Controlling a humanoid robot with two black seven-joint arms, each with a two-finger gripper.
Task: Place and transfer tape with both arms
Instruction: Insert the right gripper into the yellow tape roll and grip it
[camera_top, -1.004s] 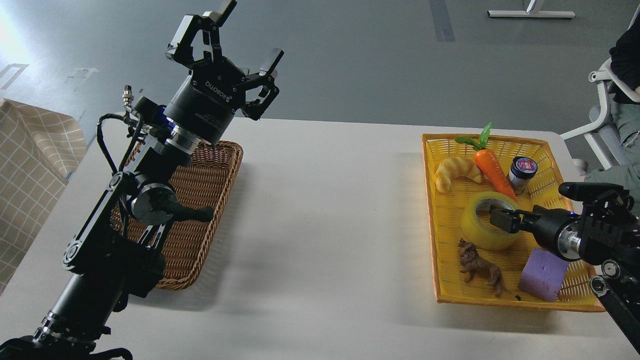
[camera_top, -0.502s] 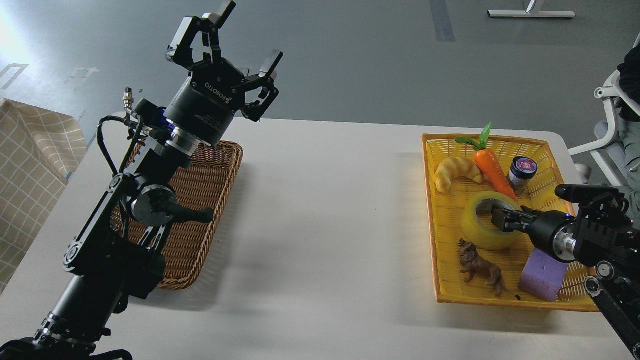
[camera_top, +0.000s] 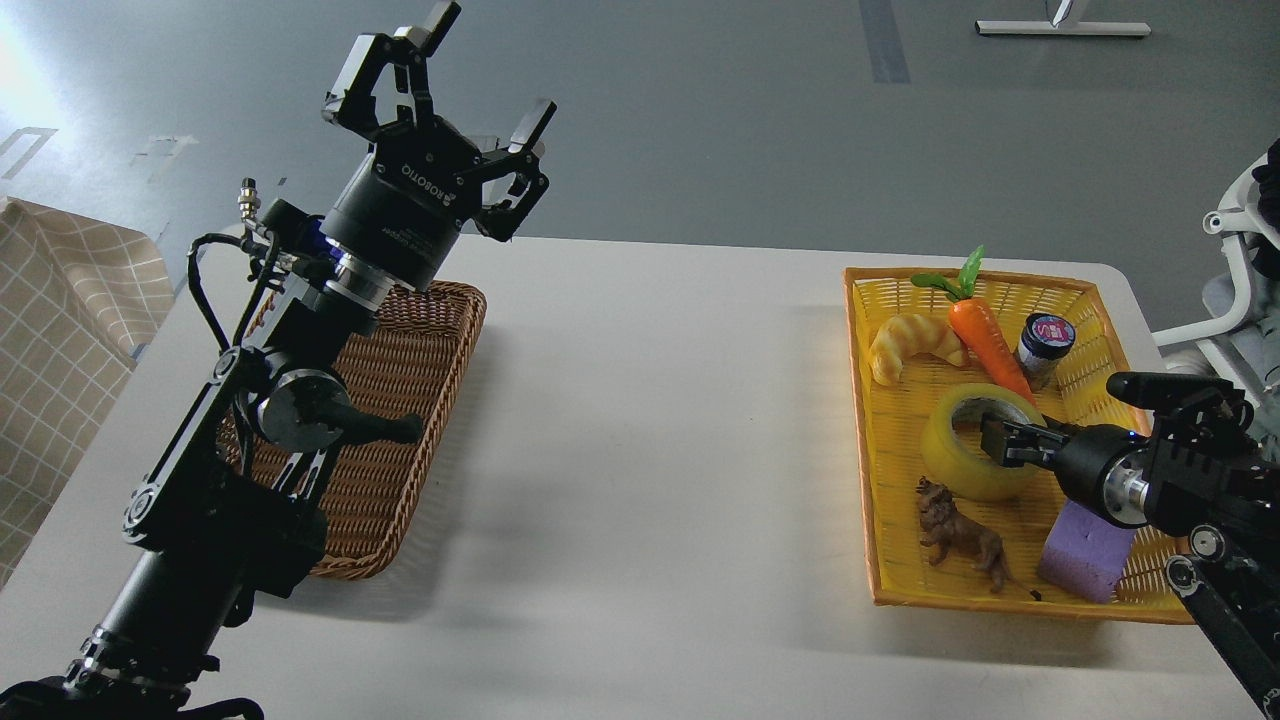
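Observation:
The tape (camera_top: 958, 472), a yellow translucent roll with a pale core, lies flat in the yellow basket (camera_top: 866, 470) at the right. My right gripper (camera_top: 1001, 441) reaches in from the right, its tip at the near-right rim of the roll, over the core hole. I see it from the side, its fingers closing at the roll's wall, but I cannot tell yet whether they hold the roll. My left gripper (camera_top: 489, 66) is open and empty, raised high and pointing up above the far end of the brown wicker basket (camera_top: 440, 340).
The yellow basket also holds a croissant toy (camera_top: 912, 345), a carrot (camera_top: 985, 340), a small jar (camera_top: 1043, 345), a brown toy animal (camera_top: 960, 535) and a purple block (camera_top: 1085, 550). Both baskets stand on the white table (camera_top: 660, 450). A chair (camera_top: 1225, 300) is off the right edge.
My left gripper has barely moved. My right gripper has edged a little at the tape's rim. The tape has not moved.

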